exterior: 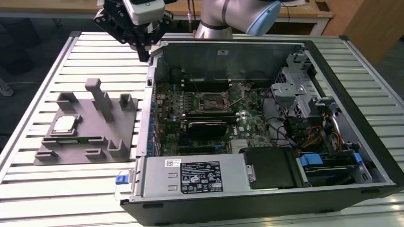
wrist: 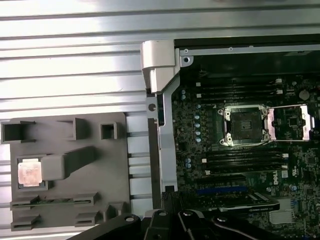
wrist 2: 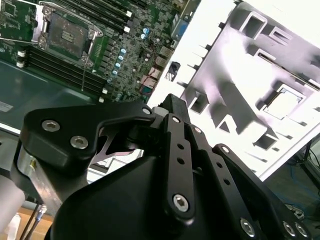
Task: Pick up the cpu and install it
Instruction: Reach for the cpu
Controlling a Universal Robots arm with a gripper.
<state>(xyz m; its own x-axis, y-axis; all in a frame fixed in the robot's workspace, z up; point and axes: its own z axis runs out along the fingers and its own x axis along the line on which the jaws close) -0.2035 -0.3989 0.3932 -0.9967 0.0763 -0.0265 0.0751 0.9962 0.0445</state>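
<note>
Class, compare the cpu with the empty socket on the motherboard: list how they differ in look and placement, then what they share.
The cpu has a pale silvery top; the socket is dark inside a metal frame.
The cpu lies in the grey holder outside the computer case; the socket sits on the motherboard inside it.
Both are square and lie flat.
</note>
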